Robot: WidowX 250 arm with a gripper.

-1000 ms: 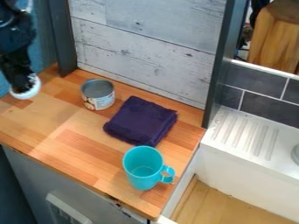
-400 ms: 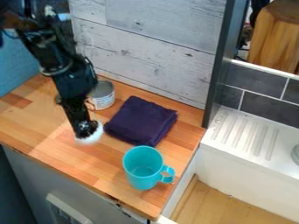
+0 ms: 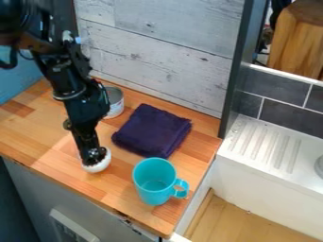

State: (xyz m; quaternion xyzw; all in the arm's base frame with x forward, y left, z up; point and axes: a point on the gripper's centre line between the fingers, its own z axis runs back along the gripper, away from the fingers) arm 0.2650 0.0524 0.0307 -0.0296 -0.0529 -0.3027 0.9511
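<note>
White rounded object: located at the lower end of the pincer, over the front portion of the counter, near its front edge. The pincer is closed on this object and grips it from above. Whether the underside of the object touches the counter cannot be determined.

Arm: black; extends from the upper left, over the counter, with the pincer pointing down.

Turquoise mug: upright, mouth up, near the front right corner of the counter, to the right of the white rounded object and apart from it. Its handle faces the right edge.

Folded towel: dark purple, lying flat between the mug and the back edge of the counter.

Tin can: grey metal with a printed label, upright, near the back edge and to the left of the towel. The arm partly covers it.

Wood-plank panel: whitewashed, mounted along the back edge.

Dark frame post: stands at the right end of the panel.

Drainboard: white, ridged, beyond the right edge, below dark grey tiles.
</note>
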